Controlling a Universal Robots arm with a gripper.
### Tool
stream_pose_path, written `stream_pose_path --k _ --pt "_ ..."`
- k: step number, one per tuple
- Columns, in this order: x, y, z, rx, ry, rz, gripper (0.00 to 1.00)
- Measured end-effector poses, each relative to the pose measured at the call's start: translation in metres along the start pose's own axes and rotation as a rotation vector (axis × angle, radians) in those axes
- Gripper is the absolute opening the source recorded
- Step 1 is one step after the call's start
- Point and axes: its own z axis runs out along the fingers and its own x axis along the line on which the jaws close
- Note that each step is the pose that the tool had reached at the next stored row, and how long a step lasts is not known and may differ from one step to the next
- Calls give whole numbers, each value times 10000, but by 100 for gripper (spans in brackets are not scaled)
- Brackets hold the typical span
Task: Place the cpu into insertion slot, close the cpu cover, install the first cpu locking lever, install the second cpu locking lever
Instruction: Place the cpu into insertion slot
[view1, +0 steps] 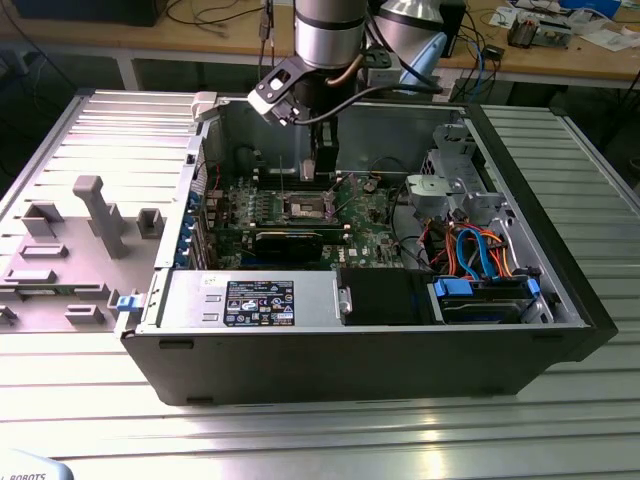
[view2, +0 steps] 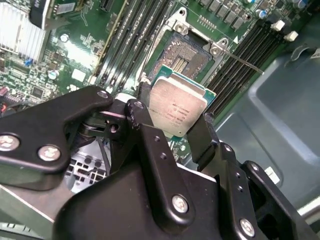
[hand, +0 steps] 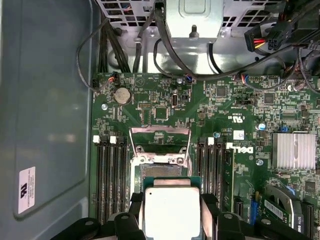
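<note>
silver cpu (view2: 177, 107) in gripper (view2: 175, 112) — insertion slot (view2: 187, 55) beneath

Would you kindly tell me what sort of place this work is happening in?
Likely a robotics lab or workshop: an open computer case lies on a ribbed metal table, a cluttered wooden workbench stands behind it, and the gripper holds a cpu over the motherboard.
</note>
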Motion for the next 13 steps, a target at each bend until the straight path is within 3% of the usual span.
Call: stream_pose_path --k 4,13 --pt "28 -59 111 1 6 -194 54" --pt "93 -68 310 2 5 -176 54"
